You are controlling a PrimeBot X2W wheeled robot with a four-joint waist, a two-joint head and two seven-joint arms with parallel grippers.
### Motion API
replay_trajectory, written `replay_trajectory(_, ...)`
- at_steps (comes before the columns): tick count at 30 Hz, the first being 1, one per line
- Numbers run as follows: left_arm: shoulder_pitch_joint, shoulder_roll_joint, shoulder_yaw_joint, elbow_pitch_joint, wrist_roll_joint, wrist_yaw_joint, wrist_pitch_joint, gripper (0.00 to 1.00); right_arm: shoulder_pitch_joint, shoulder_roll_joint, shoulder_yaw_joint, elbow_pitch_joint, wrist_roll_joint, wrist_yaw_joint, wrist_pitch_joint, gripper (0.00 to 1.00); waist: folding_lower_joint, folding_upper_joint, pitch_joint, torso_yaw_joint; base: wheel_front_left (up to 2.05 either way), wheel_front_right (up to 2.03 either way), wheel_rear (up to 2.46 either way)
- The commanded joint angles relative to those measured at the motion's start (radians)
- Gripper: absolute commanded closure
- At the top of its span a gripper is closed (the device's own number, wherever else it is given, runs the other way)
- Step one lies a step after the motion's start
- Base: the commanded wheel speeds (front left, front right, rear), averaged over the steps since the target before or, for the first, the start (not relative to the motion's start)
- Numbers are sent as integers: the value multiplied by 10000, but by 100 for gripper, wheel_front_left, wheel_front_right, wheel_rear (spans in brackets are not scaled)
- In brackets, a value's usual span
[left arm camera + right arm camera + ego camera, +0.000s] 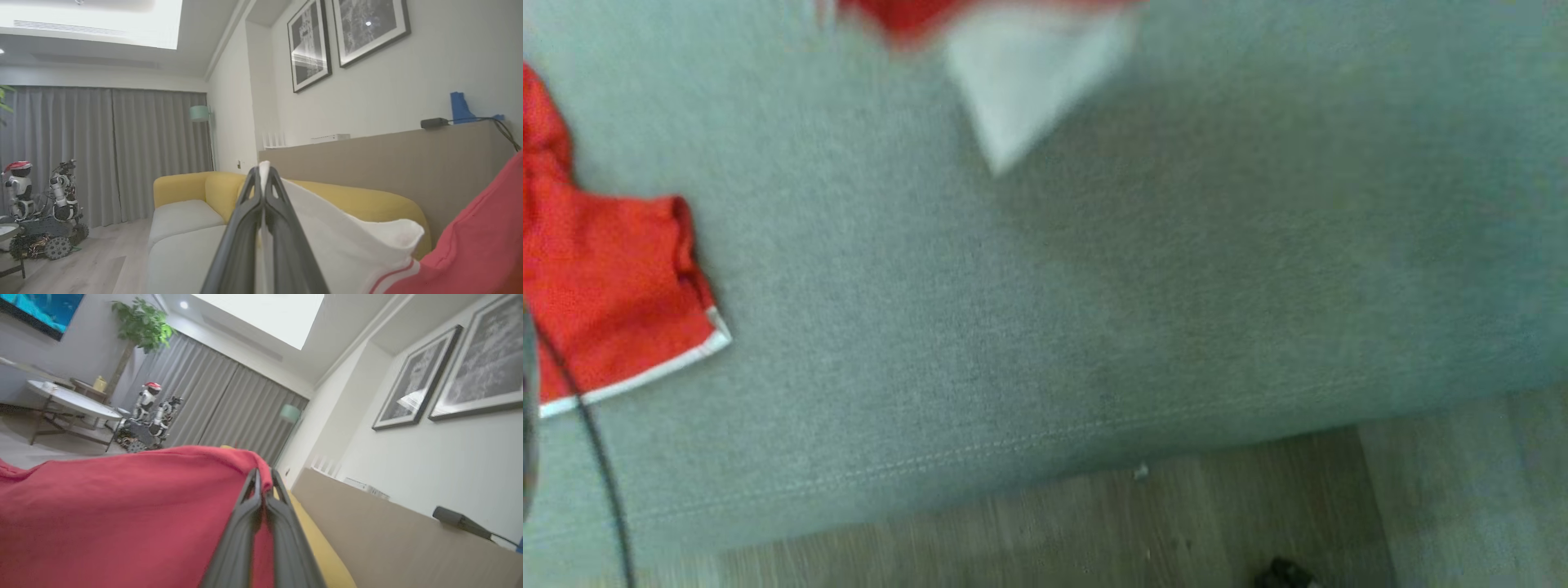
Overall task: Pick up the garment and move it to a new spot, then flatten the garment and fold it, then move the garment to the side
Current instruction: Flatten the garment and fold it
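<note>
The left gripper [264, 173] is pointing level across the room, clenching the garment's [327, 228] white corner. The right gripper [263, 477] is tilting ceilingward, pinching its red edge. In the head view the garment is showing blurred, cut off at top, above the grey sofa seat [1094, 286].

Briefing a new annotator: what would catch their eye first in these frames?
The red garment with white trim, bright against the grey sofa seat at the head view's left. Then the two closed grips: the left gripper pinches a white part of the fabric in its wrist view, and the right gripper pinches a red fold, with the yellow sofa back behind.
</note>
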Motion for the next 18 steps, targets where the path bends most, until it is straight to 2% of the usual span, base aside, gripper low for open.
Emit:
replay_trajectory(1, -538, 379, 299, -31, 99, 62, -268, 100, -261, 129, -293, 30, -242, 62, -326, 100, -4, 0, 1012, 146, 0, 0, 0)
replay_trajectory(5, -1764, 135, 472, 1159, 355, 200, -1973, 100, -1205, 814, -1445, 1443, -1362, 62, -2148, 100, -4, 0, 1265, 300, 0, 0, 0)
replay_trajectory(7, -2180, 84, 521, 1531, 479, 212, -2525, 100, -1352, 1139, -2073, 1861, -1736, 62, -2641, 100, -4, 0, 1309, 396, 0, 0, 0)
replay_trajectory(10, -2405, 10, 440, 1784, 719, 116, -2833, 100, -1048, 1504, -2673, 2198, -2163, 62, -2844, 100, -4, 0, 1337, 558, 0, 0, 0)
replay_trajectory(13, -2178, -59, 240, 1633, 972, -50, -2887, 100, -346, 1759, -2798, 2202, -2133, 62, -2863, 100, -4, 0, 1338, 708, 0, 0, 0)
replay_trajectory(18, -580, -121, -450, 1212, 1180, -310, -2895, 100, 1391, 1999, -2449, 2463, -1657, 62, -2867, 100, -4, 0, 1009, 871, 0, 0, 0)
